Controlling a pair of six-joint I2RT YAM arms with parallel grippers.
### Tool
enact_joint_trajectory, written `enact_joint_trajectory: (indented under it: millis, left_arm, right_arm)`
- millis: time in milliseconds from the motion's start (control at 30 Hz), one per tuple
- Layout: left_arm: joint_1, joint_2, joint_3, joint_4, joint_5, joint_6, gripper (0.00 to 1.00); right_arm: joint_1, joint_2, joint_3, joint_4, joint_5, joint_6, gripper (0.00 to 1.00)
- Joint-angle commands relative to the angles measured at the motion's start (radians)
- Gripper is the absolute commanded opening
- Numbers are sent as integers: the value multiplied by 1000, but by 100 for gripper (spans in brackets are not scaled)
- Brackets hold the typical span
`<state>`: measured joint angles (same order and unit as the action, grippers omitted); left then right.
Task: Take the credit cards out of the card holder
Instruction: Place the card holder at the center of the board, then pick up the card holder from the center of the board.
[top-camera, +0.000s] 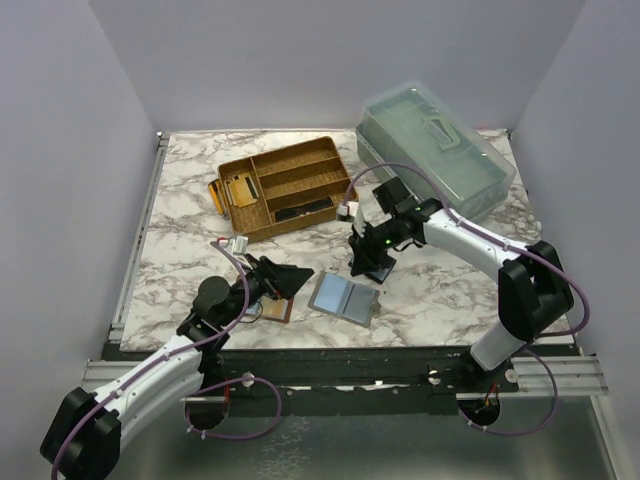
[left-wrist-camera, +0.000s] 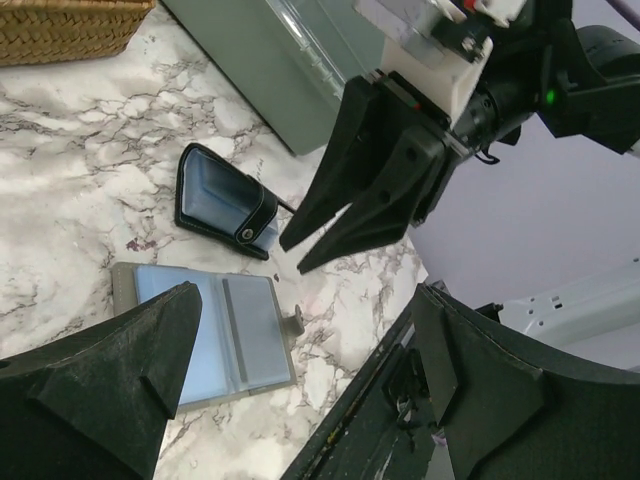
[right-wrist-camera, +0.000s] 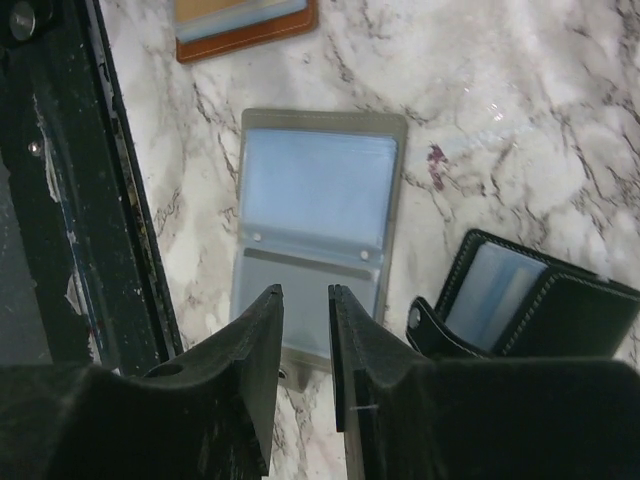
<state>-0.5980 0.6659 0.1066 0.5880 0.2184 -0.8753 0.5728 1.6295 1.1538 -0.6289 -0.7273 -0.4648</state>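
Observation:
The black card holder (right-wrist-camera: 540, 305) lies partly open on the marble, strap tab toward the grey holder; a pale blue-grey face (right-wrist-camera: 492, 290) shows inside it, and I cannot tell card from pocket. It also shows in the left wrist view (left-wrist-camera: 225, 205) and under the right arm (top-camera: 378, 268). My right gripper (right-wrist-camera: 305, 292) hovers beside it, over the grey holder's edge, jaws a narrow gap apart with nothing between them (left-wrist-camera: 293, 257). My left gripper (left-wrist-camera: 308, 300) stands wide open and empty, raised near the table's front (top-camera: 283, 283).
A grey holder (top-camera: 343, 297) lies open flat with blue-grey pockets. A brown holder (right-wrist-camera: 245, 25) sits by the left gripper. A wicker tray (top-camera: 285, 185) and a clear plastic box (top-camera: 435, 150) stand at the back. The black front rail (right-wrist-camera: 60, 200) runs close by.

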Motion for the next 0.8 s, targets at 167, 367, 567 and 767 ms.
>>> enact_joint_trajectory:
  millis: [167, 367, 567, 767]
  left_arm:
    - [-5, -33, -37, 9, -25, -21, 94]
    - [-6, -28, -47, 9, -31, -35, 94]
    - [-6, 8, -26, 9, -26, -37, 95]
    - [-5, 7, -28, 9, -25, -51, 95]
  right_arm:
    - [108, 15, -43, -50, 210, -37, 31]
    - [108, -93, -155, -30, 378, -79, 32]
    - [105, -119, -200, 85, 512, -16, 38]
    - [29, -138, -188, 137, 593, 15, 47]
